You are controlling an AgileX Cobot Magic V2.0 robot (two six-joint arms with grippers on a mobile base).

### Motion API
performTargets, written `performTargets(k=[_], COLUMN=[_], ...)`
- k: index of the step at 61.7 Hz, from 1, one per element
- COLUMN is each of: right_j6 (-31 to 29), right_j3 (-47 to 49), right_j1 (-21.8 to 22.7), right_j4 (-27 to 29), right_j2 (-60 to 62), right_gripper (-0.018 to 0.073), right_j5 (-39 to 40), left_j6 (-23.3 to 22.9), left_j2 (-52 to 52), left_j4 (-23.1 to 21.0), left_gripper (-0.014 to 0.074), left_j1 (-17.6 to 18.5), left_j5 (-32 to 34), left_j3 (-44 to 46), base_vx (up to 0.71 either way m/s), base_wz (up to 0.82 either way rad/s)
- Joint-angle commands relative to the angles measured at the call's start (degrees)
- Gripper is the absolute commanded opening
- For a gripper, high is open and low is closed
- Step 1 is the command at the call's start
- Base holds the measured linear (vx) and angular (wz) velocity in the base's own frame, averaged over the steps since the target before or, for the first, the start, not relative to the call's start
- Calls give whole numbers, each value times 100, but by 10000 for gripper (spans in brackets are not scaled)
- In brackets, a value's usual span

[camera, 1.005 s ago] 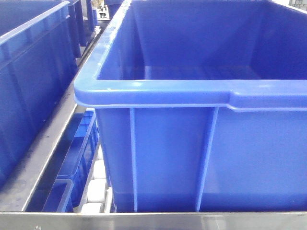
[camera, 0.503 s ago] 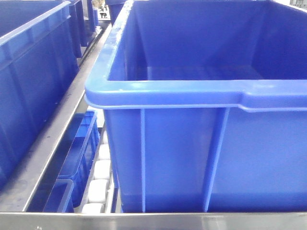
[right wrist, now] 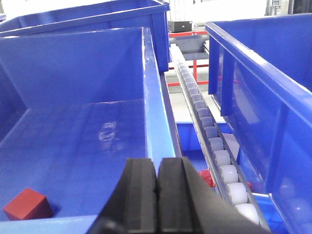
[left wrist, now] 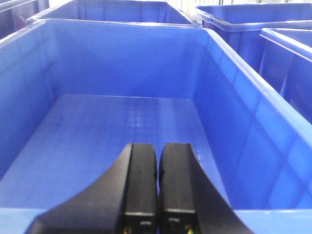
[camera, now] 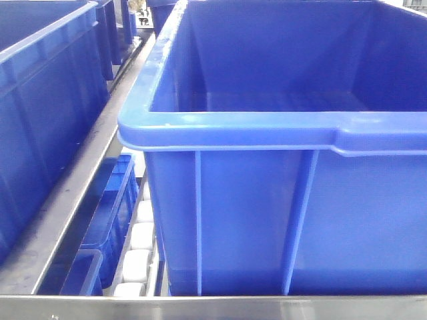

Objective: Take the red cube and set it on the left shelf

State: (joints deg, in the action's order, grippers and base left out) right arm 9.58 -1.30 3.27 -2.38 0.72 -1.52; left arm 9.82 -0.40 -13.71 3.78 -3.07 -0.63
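the front view is filled by a large blue bin (camera: 280, 133) whose thick rim runs across the middle of the frame; its inside shows only a bare ribbed floor at the upper centre. a second blue bin (camera: 40, 100) stands at the left edge, and a steel rail (camera: 73, 193) slants between the 2 from the bottom left toward the top. below the rail, at the lower left, a row of white rollers (camera: 137, 250) shows beside smaller blue crates (camera: 110, 220). neither arm appears in this view.

in the left wrist view, the left gripper (left wrist: 158, 190) sits at the bottom centre, its 2 black fingers (left wrist: 141, 185) pressed together with only a thin seam between them and nothing held. it hangs over the near rim of a deep blue tub (left wrist: 234, 122) whose floor is bare.

in the right wrist view, the right gripper (right wrist: 157, 200) is at the bottom centre, likewise clenched, its pads meeting with nothing between them. the red cube (right wrist: 28, 204) lies on the floor of a blue container (right wrist: 151, 112) at the lower left of the frame, close to the near wall and well apart from the gripper. to the right of that container's wall, a roller track (right wrist: 214, 151) runs from the lower right up toward the top centre, with another blue bin wall (right wrist: 263, 107) on its far side. something small and red (right wrist: 207, 178) lies beside the rollers near the gripper; i cannot tell what it is.
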Motion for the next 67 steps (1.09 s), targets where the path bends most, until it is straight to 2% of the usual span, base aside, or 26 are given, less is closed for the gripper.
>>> performTargets(k=[1,67], right_j6=[-15,-15], right_j3=[104,104], right_j1=[22,17], right_j4=[34,29], right_j2=[94,94], right_gripper=[50,50], right_j5=[261,248], left_j6=[-1,-1], left_j2=[-73,-73], left_j4=[-8,-8], left_gripper=[101,101], left_j1=[23,23], left_j5=[484,484], left_j3=[-136,-136], base_vx=[0,0], base_wz=[0,0])
